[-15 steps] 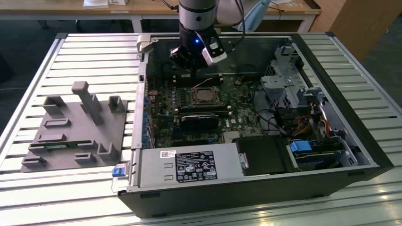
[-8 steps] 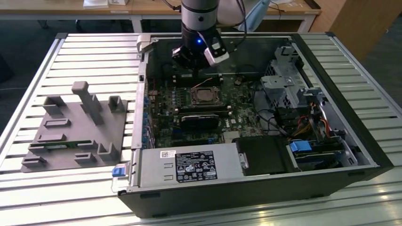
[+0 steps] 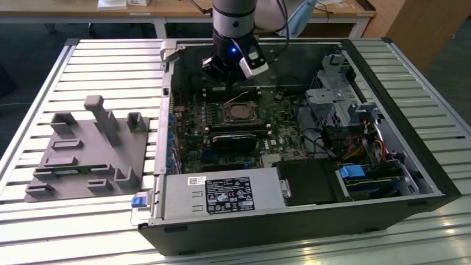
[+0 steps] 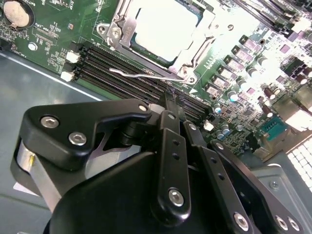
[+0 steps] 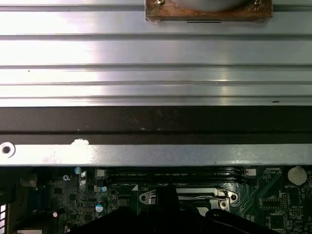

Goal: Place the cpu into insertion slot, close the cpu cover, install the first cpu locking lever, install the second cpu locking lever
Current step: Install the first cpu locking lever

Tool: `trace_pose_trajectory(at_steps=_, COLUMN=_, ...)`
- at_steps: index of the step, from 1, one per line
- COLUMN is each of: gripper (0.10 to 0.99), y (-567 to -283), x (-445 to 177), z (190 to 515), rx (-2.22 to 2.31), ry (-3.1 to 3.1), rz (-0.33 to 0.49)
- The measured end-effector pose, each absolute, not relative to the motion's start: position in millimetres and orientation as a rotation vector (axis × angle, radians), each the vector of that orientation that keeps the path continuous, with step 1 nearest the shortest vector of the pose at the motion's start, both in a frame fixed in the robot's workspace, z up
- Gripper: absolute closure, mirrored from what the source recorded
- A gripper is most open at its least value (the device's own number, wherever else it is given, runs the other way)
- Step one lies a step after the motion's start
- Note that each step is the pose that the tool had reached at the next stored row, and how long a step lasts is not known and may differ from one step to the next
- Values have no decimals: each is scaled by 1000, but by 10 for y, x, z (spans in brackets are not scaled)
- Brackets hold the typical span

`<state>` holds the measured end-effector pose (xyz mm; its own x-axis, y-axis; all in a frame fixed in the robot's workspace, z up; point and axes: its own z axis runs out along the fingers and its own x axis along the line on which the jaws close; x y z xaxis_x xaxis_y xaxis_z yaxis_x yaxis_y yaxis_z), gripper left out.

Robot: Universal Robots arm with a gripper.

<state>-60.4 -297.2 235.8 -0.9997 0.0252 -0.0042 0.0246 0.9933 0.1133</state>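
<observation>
Black jaws (image 4: 168, 105) look pressed together at the tips, nothing visibly held between them, in the second wrist view. The tips sit just beside the thin silver wire locking lever (image 4: 146, 74), which lies along the near edge of the socket next to the black memory slots (image 4: 131, 78).

The pale silver-beige square cpu (image 4: 163, 27) is already seated in the black insertion slot, with the silver metal frame cpu cover (image 4: 192, 46) lying down around it. The lever by the jaws does not look tucked under its hook; the other lever's state cannot be told.

In the exterior view the grey arm (image 3: 234, 25) hangs over the far end of the open black computer case (image 3: 294, 221) on the slatted metal bench (image 3: 88, 61); the socket (image 3: 241, 114) sits mid-board on the green motherboard (image 3: 220, 143).

Risks:
- Lever is thin and springy, so closed tips can slip off sideways and strike the memory slots or the small capacitors (image 4: 222, 131) nearby.
- Pushing down off-line could bend the lever or miss the hook.
- Cover not fully flat means the lever loads the chip unevenly.
</observation>
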Motion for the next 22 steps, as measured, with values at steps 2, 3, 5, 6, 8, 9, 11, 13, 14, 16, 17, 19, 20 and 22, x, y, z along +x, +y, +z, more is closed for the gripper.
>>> trace_pose_trajectory(at_steps=2, gripper=980, y=-2972, x=-604, z=2358, rx=39, ry=3131, rz=178)
trace_pose_trajectory(at_steps=3, gripper=980, y=-2972, x=-604, z=2358, rx=39, ry=3131, rz=178)
trace_pose_trajectory(at_steps=5, gripper=980, y=-2972, x=-604, z=2358, rx=39, ry=3130, rz=178)
trace_pose_trajectory(at_steps=6, gripper=980, y=-2972, x=-604, z=2358, rx=39, ry=3130, rz=178)
trace_pose_trajectory(at_steps=8, gripper=980, y=-2972, x=-604, z=2357, rx=39, ry=3130, rz=178)
trace_pose_trajectory(at_steps=9, gripper=980, y=-2972, x=-604, z=2357, rx=39, ry=3130, rz=178)
trace_pose_trajectory(at_steps=11, gripper=980, y=-2971, x=-595, z=2354, rx=39, ry=3130, rz=178)
trace_pose_trajectory(at_steps=13, gripper=980, y=-2972, x=-570, z=2352, rx=39, ry=3130, rz=178)
trace_pose_trajectory(at_steps=14, gripper=980, y=-2972, x=-560, z=2352, rx=39, ry=3131, rz=178)
trace_pose_trajectory(at_steps=16, gripper=980, y=-2972, x=-547, z=2351, rx=39, ry=3131, rz=178)
trace_pose_trajectory(at_steps=17, gripper=980, y=-2972, x=-543, z=2350, rx=39, ry=3130, rz=178)
trace_pose_trajectory(at_steps=19, gripper=980, y=-2970, x=-529, z=2346, rx=39, ry=3130, rz=178)
trace_pose_trajectory(at_steps=20, gripper=980, y=-2969, x=-518, z=2345, rx=39, ry=3131, rz=178)
trace_pose_trajectory(at_steps=22, gripper=980, y=-2967, x=-506, z=2336, rx=39, ry=3131, rz=178)
